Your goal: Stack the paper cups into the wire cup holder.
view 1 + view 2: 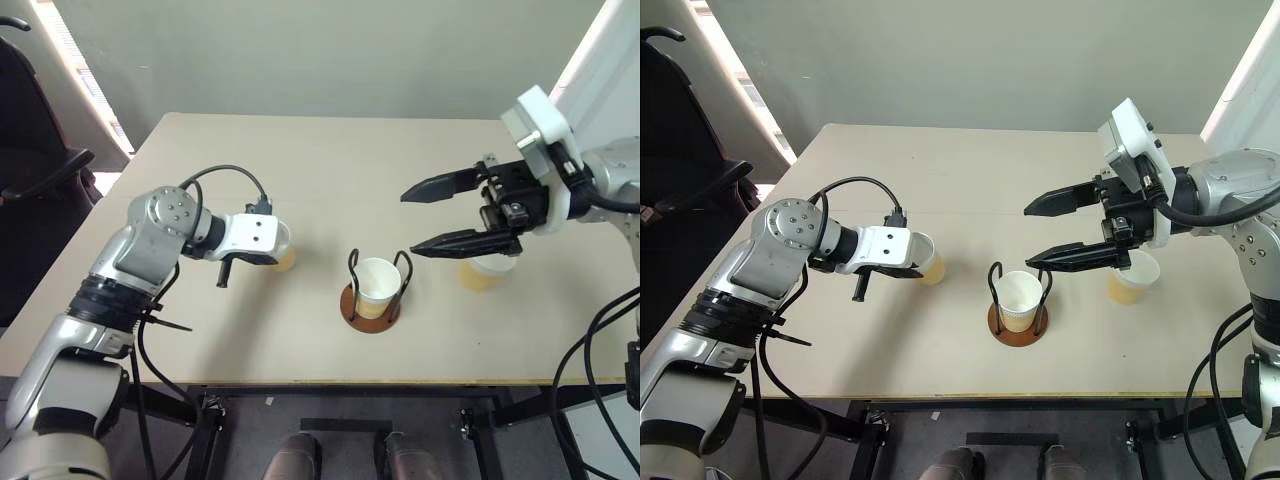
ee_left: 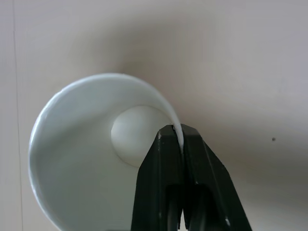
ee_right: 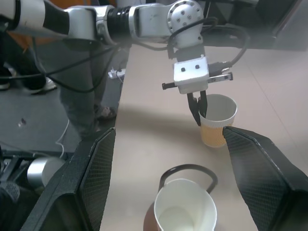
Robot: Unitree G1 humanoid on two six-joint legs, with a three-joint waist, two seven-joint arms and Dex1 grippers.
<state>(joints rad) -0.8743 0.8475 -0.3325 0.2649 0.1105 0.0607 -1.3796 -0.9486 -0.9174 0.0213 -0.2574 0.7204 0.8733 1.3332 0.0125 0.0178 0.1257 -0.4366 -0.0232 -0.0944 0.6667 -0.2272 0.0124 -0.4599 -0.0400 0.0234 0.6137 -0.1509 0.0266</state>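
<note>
A tan-yellow paper cup [image 1: 287, 258] stands upright on the table's left half. My left gripper [image 2: 176, 131] is shut on its white rim, one finger inside the cup and one outside; the right wrist view shows this grip from the other side [image 3: 199, 113]. A second paper cup [image 1: 377, 286] sits in the wire cup holder [image 1: 370, 315], between its two black loops at the table's front middle. A third cup [image 1: 482, 273] stands on the table to the right of the holder. My right gripper [image 1: 408, 222] hangs open above and just right of the holder, holding nothing, and partly covers that third cup.
The beige table [image 1: 330, 165] has its front edge close below the holder. A black chair [image 1: 35, 150] stands off the table's left side. A cable [image 1: 225, 175] loops above my left wrist.
</note>
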